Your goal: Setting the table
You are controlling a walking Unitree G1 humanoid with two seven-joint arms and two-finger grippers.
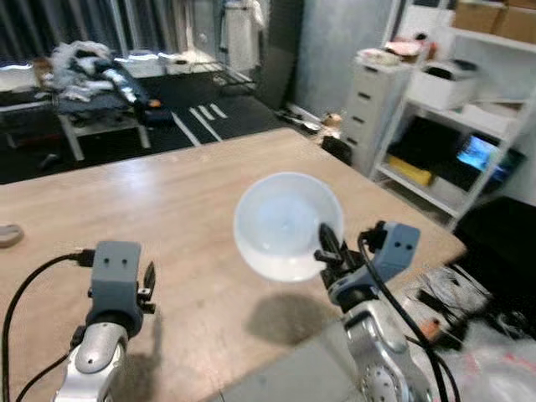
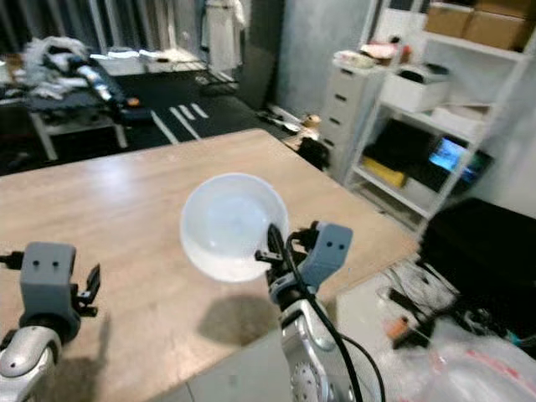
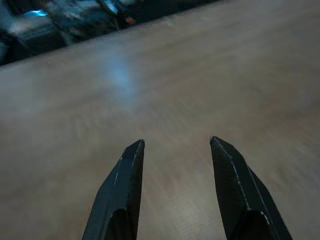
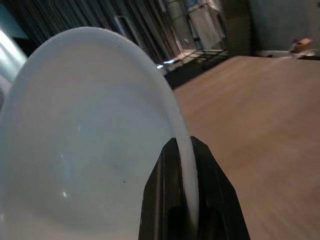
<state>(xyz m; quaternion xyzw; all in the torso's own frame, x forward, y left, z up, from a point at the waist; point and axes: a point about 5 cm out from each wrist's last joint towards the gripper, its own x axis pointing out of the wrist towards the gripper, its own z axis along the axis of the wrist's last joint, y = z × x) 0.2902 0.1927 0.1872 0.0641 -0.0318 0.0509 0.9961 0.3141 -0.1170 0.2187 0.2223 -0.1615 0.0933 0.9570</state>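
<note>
The right gripper (image 1: 328, 248) is nearest, at the near edge of the table (image 1: 167, 201), its two black fingers pinched on the rim of a white bowl (image 1: 286, 224). The bowl sits just ahead of and to the left of that gripper, held up in the air and tilted, with its hollow facing back toward the head camera; its shadow falls on the wood below. In the right wrist view the rim runs straight down between the fingers (image 4: 162, 200), with the bowl (image 4: 85, 135) spreading away to one side. The left gripper (image 3: 175, 190) hangs low over bare wood on the table's left side, well apart from the bowl, its fingers spread with nothing between them. White shelves (image 1: 469, 109) stand beyond the table's right end.
</note>
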